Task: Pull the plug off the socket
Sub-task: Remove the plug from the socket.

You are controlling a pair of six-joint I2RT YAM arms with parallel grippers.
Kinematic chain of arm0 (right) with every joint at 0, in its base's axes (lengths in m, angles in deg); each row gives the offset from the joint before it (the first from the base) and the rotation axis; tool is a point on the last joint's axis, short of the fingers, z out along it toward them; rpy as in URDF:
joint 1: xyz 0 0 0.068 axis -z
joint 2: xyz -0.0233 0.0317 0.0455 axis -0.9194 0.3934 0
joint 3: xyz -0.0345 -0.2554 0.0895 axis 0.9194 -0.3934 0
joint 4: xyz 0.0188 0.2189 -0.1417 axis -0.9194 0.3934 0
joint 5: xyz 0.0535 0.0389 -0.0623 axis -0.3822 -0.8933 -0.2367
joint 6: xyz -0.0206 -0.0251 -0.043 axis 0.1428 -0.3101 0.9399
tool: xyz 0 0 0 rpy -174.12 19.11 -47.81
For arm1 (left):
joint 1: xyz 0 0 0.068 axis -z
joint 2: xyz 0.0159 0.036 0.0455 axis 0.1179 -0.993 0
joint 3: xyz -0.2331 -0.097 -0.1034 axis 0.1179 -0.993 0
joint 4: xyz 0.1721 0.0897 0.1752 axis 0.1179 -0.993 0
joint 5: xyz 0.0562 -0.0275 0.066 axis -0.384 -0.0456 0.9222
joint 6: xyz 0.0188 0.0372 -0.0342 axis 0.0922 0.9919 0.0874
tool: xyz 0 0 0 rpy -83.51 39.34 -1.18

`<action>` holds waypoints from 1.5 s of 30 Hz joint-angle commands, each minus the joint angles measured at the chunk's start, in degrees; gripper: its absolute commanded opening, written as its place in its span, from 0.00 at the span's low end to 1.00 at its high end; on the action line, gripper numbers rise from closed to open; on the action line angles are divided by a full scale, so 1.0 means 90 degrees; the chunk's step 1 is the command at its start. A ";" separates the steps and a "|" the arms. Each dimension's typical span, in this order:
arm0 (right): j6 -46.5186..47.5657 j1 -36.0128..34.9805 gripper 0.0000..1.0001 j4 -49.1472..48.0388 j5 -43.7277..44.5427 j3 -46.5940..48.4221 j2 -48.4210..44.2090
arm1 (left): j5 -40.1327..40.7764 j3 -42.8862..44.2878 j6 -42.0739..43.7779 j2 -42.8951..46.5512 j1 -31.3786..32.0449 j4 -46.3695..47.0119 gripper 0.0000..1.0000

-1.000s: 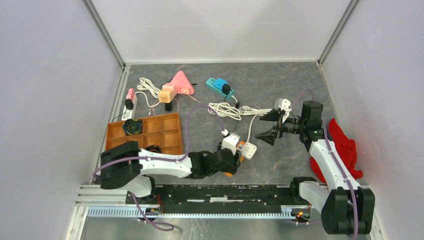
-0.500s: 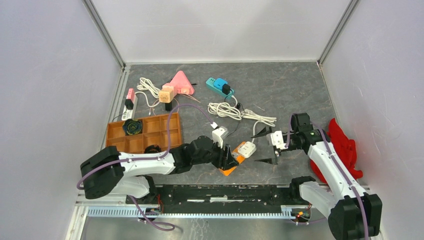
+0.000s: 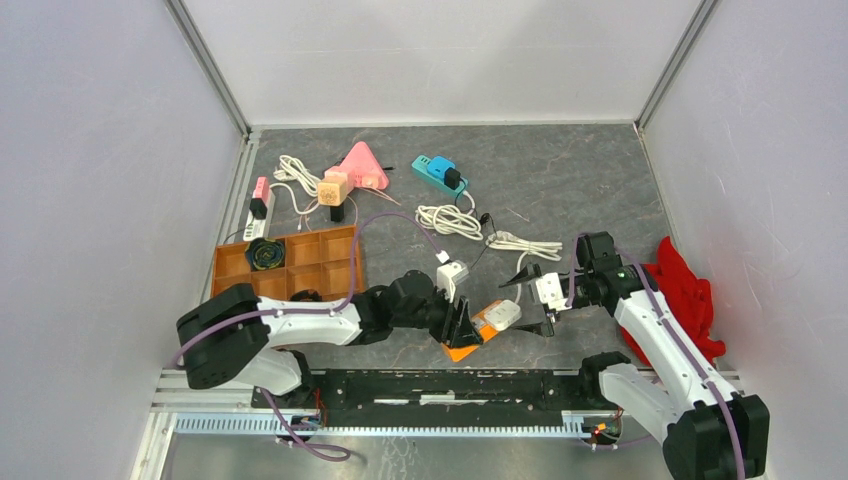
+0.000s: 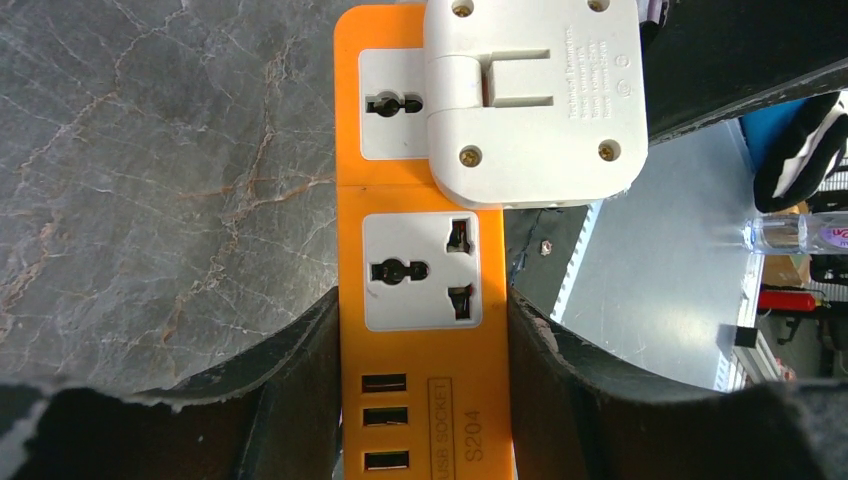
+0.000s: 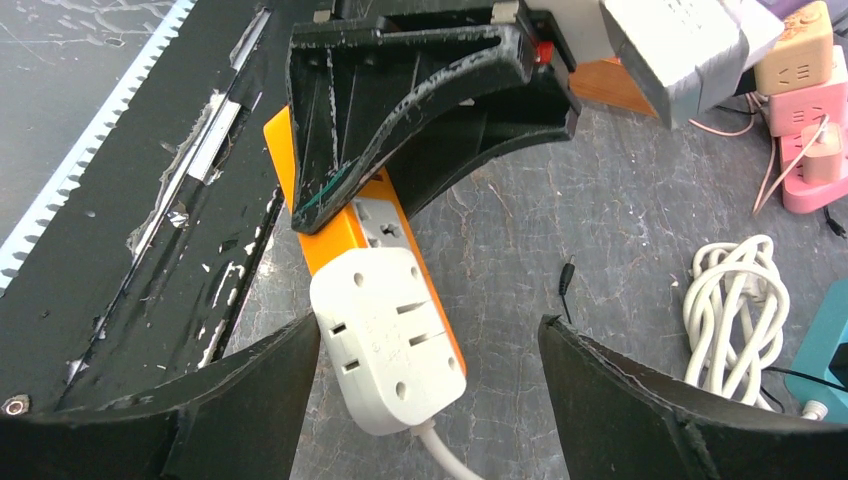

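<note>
Table (image 3: 560, 180): grey marbled top is carrying everything listed below; both arms are working near its front edge.
Left arm (image 3: 300, 325): is lying low across the table, reaching toward the centre front.
Right arm (image 3: 660, 330): is bending inward from the right, its wrist pointing at the left arm's wrist.
Orange compartment tray (image 3: 290, 240): is sitting left of centre, behind the left arm, with a dark coiled item in one rear compartment.
Red cloth (image 3: 690, 290): is lying crumpled at the right edge, beside the right arm.
White cable coil (image 3: 448, 218): is resting mid-table, well behind the grippers.
Left gripper (image 3: 463, 325): is clamping the orange power strip (image 4: 445, 440) by its long sides, one finger pressing each side at the USB end.
Right gripper (image 3: 520, 302): jaws are standing wide apart, one on each side of the white plug (image 4: 535, 100), holding nothing.
Orange power strip: is tilting up off the table in the left gripper's grasp; its middle outlet is showing bare.
White plug: is sitting seated in the strip's end outlet, farthest from the USB ports, a white cord trailing from it.
</note>
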State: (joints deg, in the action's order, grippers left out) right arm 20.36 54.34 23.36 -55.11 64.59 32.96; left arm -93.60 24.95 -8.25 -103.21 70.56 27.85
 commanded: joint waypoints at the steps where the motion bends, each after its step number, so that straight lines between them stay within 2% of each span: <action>1: 0.4776 -0.0073 0.84 0.1036 -0.0424 -0.0051 -0.0076 | -0.0580 0.0413 -0.0128 -0.0153 -0.0040 0.0683 0.02; 7: 0.4465 -0.0097 0.78 0.0793 -0.0211 -0.0114 -0.0099 | -0.0735 0.0434 -0.0191 -0.0224 -0.0149 0.0811 0.02; 14: 0.3607 -0.0130 0.60 0.0320 -0.0188 -0.0007 -0.0120 | -0.0818 0.0409 -0.0224 -0.0270 -0.0196 0.0820 0.02; 26: 0.3040 -0.0136 0.51 -0.0034 -0.0081 -0.0074 -0.0133 | -0.0908 0.0441 -0.0260 -0.0428 -0.0193 0.0883 0.02; 45: 0.3036 -0.0491 0.37 0.0031 0.0179 -0.0143 0.0076 | -0.0895 0.0663 0.0101 -0.0618 -0.0196 0.0365 0.02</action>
State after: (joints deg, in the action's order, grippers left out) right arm 20.34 50.87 21.02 -51.63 63.84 33.07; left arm -99.59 27.72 -9.36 -108.28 68.72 29.75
